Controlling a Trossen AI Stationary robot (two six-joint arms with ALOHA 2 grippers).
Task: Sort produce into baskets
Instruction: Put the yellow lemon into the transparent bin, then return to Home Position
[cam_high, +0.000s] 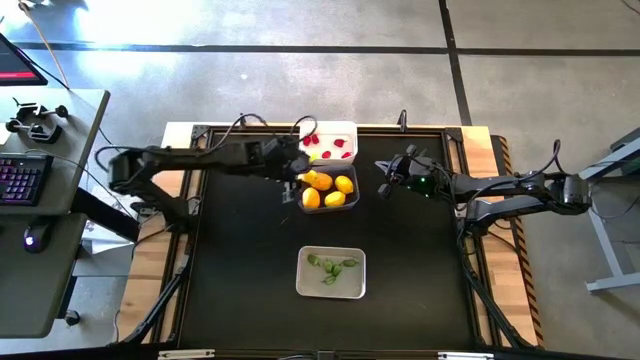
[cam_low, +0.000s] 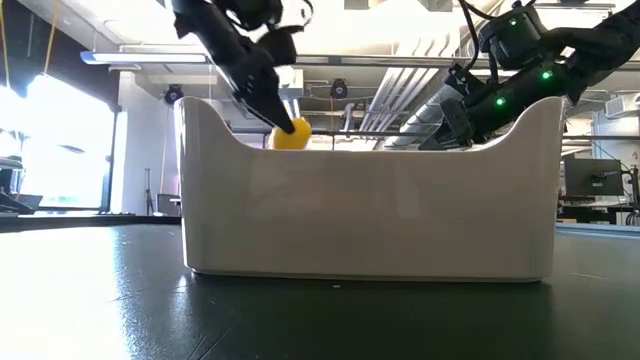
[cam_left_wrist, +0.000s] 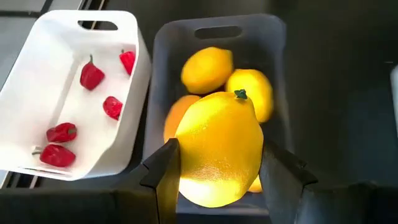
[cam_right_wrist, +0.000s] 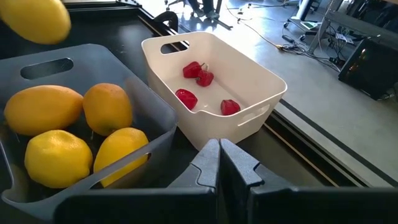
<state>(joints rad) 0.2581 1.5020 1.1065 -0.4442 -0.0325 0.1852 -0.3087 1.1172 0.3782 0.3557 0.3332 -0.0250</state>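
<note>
My left gripper (cam_high: 303, 178) is shut on a yellow lemon (cam_left_wrist: 217, 146) above the dark clear basket (cam_high: 352, 204), which holds several more lemons (cam_right_wrist: 56, 134). The held lemon also shows in the low view (cam_low: 291, 133) and the right wrist view (cam_right_wrist: 37, 18). The white basket (cam_high: 348, 130), just beyond the dark one, holds several small red peppers. The pale grey basket (cam_high: 305, 285), nearer the front edge, holds green leafy pieces (cam_high: 330, 268). My right gripper (cam_high: 385, 186) is shut and empty, just right of the dark basket. My left gripper pinches the lemon across its middle, one finger (cam_left_wrist: 165, 174) on each of its two long sides (cam_left_wrist: 186, 155). The lemon's stem end (cam_left_wrist: 240, 94) points away from the wrist. The lemon is lifted clear, above the lemons in the dark basket.
The three baskets stand near the middle of a black table top (cam_high: 240, 280), with bare mat to the left, right and front. Wooden edges (cam_high: 150, 250) frame the mat. A desk with a keyboard (cam_high: 20, 180) stands off to the left.
</note>
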